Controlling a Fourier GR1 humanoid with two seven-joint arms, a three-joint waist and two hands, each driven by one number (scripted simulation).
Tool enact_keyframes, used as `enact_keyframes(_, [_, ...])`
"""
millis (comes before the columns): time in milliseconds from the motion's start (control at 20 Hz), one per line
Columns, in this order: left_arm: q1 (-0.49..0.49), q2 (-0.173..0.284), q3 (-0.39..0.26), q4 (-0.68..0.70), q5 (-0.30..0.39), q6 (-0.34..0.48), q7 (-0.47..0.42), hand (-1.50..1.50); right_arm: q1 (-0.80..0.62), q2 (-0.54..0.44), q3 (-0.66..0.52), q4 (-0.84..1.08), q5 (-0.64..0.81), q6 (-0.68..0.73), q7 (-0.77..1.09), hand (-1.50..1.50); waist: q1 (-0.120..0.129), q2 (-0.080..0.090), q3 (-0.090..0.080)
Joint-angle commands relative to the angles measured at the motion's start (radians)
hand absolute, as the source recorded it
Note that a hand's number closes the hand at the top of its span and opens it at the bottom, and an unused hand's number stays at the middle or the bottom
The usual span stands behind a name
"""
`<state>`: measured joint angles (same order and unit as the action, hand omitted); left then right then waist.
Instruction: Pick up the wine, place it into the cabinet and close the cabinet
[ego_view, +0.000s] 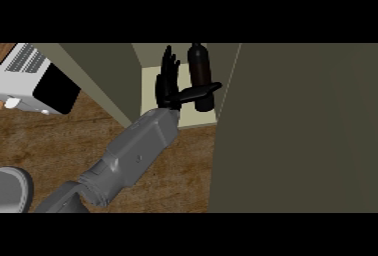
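The wine bottle (200, 70), dark all over, is inside the open cabinet, its base over the pale cabinet floor (193, 119) and its neck pointing to the top of the view. Whether it stands upright or leans cannot be told from this steep angle.

Just left of the bottle is the left hand (169, 82). Its fingers (170, 62) are straight and held close together, pointing deeper into the cabinet alongside the bottle. The thumb (201, 91) sticks out sideways to the right and crosses in front of the bottle's lower half. The hand is not curled round the bottle, and whether the fingers touch the glass cannot be told.

The grey left forearm (136, 150) runs from the lower left of the view up to the cabinet opening, passing over the brown wooden counter (184, 170).

The cabinet door (295, 130), a broad olive panel, fills the right side of the view and stands open, its edge just right of the bottle. The cabinet's left wall (96, 80) slants down on the other side of the opening.

Well to the left, on the counter, sits a white microwave (33, 80) with a black window. A grey rounded shape (13, 192) shows at the lower left edge
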<state>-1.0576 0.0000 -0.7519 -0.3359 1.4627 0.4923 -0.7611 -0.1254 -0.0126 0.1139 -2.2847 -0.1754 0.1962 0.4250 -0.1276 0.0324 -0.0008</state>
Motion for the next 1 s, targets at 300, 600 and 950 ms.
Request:
enact_keyframes(300, [0.013,0.000,-0.047,-0.044,0.022,-0.001,-0.085,-1.50,0.003,0.012,0.044,0.020,0.045,-0.022,-0.002,-1.50,0.026,-0.005,-0.001])
enact_keyframes(600, [0.031,0.000,-0.061,-0.113,0.064,-0.016,-0.095,-1.50,0.029,-0.003,0.015,-0.026,0.022,-0.010,0.010,-1.50,0.048,-0.015,0.000])
enact_keyframes(950, [0.063,0.000,-0.140,-0.178,0.083,-0.024,-0.119,-1.50,-0.028,-0.005,-0.013,-0.029,-0.002,-0.044,0.069,-1.50,0.061,-0.017,0.000])
